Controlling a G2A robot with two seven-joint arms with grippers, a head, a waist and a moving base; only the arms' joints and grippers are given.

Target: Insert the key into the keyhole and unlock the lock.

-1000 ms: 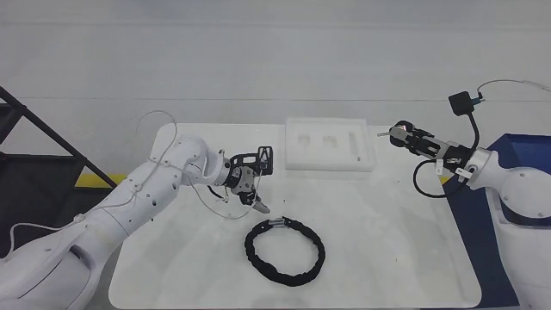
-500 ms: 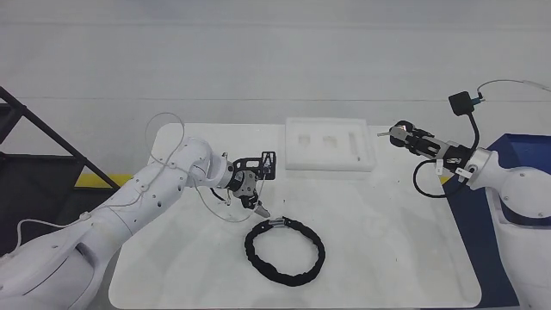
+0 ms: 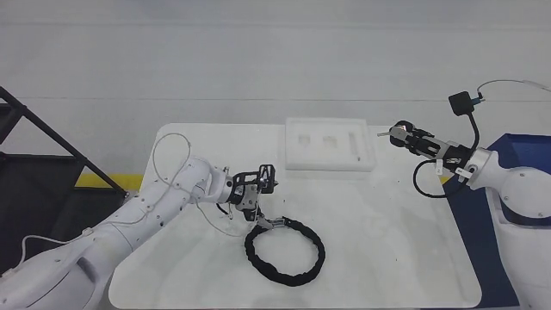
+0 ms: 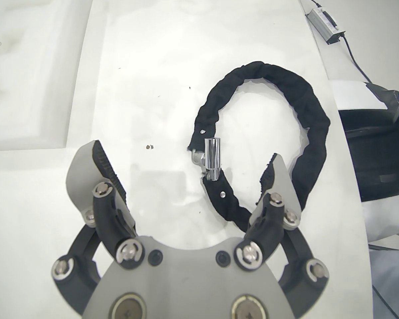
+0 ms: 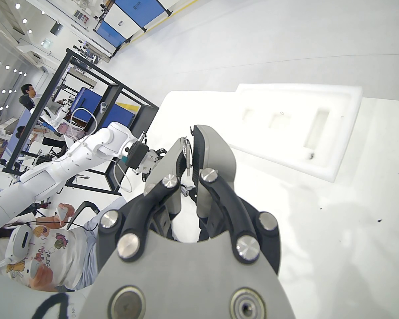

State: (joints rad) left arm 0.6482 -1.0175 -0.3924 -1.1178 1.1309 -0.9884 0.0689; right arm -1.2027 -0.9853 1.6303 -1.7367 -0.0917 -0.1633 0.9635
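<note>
Left gripper (image 4: pixel 186 154) is hanging spread wide about a hand's width above the table (image 4: pixel 153 67), its fingers (image 4: pixel 103 167) still short of and above the lock's steel cylinder (image 4: pixel 212 160) without touching it. The step in hand looks like steadying the lock: the fingers should be closing squarely across the cylinder's sides, leaving both ends free so the keyhole is not getting covered and the barrel is not rolling away. Beyond the cylinder the black chain (image 4: pixel 306 107) is lying in a loop, both ends meeting at the cylinder. Farther off, the foam tray (image 4: pixel 30 77) is sitting on the table. Farthest, the right gripper (image 3: pixel 400 131) is hovering beside the tray's corner, pinching the key (image 3: pixel 384 134), whose tip is poking out. No keyhole is showing, so which end is carrying it cannot be told.
</note>
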